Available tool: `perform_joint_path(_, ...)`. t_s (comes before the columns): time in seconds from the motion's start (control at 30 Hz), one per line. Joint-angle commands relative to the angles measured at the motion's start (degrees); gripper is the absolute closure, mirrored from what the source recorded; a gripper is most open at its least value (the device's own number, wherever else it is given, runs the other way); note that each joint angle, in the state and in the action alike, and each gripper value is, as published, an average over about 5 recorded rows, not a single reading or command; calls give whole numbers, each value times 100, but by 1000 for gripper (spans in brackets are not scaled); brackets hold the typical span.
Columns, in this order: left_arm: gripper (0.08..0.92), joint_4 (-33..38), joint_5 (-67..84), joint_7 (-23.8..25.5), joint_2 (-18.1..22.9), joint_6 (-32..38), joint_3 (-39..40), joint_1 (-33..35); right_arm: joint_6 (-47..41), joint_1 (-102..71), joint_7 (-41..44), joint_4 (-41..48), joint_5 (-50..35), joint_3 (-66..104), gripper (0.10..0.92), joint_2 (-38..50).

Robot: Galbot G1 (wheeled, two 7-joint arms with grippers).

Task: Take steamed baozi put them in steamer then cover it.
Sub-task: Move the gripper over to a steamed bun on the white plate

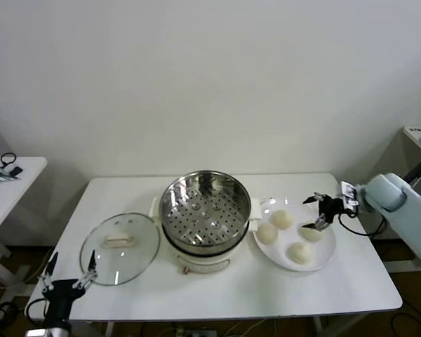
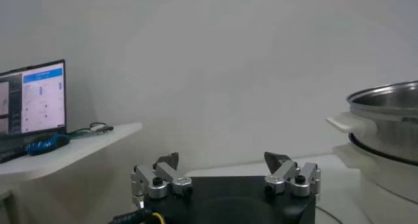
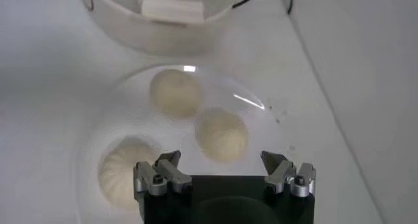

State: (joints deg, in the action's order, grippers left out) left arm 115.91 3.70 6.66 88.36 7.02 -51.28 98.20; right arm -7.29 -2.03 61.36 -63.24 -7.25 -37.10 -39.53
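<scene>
Here, in the head view, we see the steamer [image 1: 205,214] at the middle of the white table [image 1: 351,281], its perforated tray bare: no bun has gone in yet. All four steamed baozi [image 1: 281,219] lie on the white plate [image 1: 326,256] just to the steamer's right. The cover [image 1: 120,247], a glass lid, rests flat on the table just to the steamer's left. The right gripper [image 1: 316,213] hovers over the plate's far right rim, jaws spread wide and empty, beside the nearest bun. The left gripper [image 1: 69,269] waits at the table's near left corner, just short of the cover, jaws likewise wide and holding nothing.

In the left wrist view, we see the left gripper [image 2: 221,164] with its two fingers well apart and nothing between them; the steamer [image 2: 386,124] stands to one side.

In the right wrist view, we look down past the right gripper [image 3: 221,162], open and empty, onto three of the steamed baozi [image 3: 221,134] on the plate [image 3: 140,81]; the fourth is out of view.

We judge the task barely begun: four transfers and the covering all remain, the first pick apparently being lined up.
</scene>
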Motion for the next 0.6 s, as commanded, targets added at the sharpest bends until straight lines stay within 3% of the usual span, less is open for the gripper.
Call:
perform_joint_path(0.03, 177, -10, -2, -5, -24, -31, -3, 8, 6, 1796, 422, 827, 72, -2207, 203, -578)
perform_joint_path(0.6, 177, -70, -14, -6, -125, -40, 4, -12, 14, 1337, 259, 2231, 312, -2339, 203, -1987)
